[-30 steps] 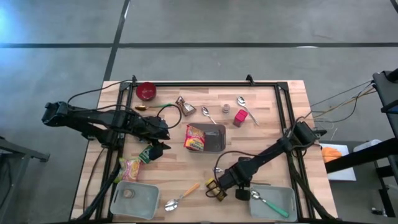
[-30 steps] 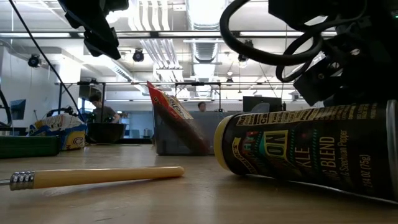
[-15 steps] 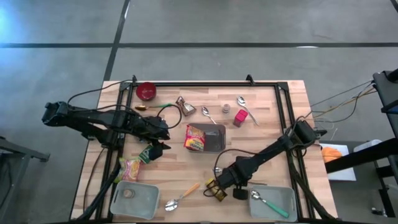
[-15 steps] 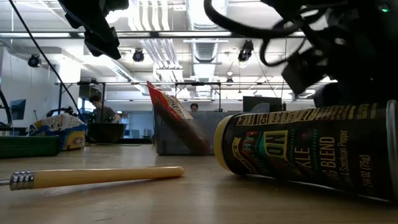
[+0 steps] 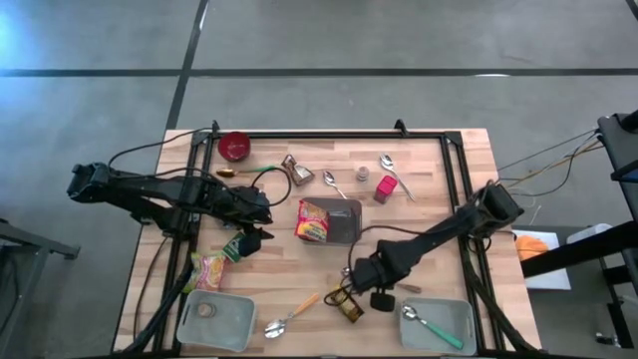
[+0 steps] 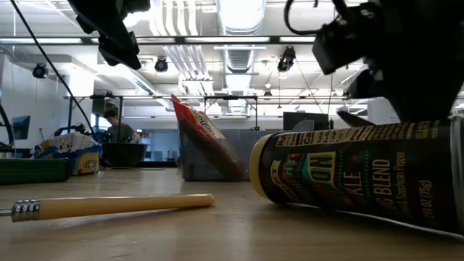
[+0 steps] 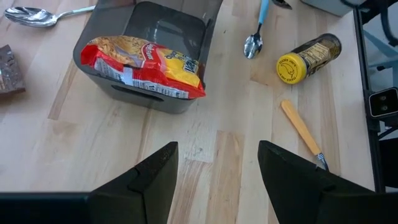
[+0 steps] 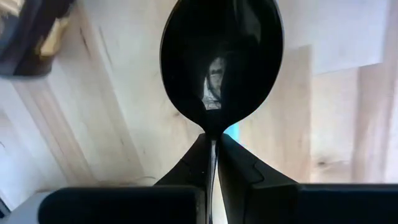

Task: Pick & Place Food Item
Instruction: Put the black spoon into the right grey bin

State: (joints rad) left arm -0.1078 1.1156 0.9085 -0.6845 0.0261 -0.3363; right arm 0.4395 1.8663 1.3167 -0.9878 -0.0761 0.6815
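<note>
Moved: right pincer [image 5: 371,286], closed on a spoon [image 8: 221,68], now nearer the grey bin [image 5: 344,221] holding the noodle packet [image 5: 313,220]. Left pincer [image 7: 214,165] open, idle. Step: carrying. Next: a release spot.

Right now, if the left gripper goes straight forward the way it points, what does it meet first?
Probably the table top; bare table lies before the open left gripper.

Surface [image 7: 205,155]: pale wood, matt grain. Snack packet [image 7: 144,66]: glossy crinkled film. Bin [image 7: 163,31]: smooth grey plastic. Spoon [image 8: 221,62]: mirror-polished metal.
</note>
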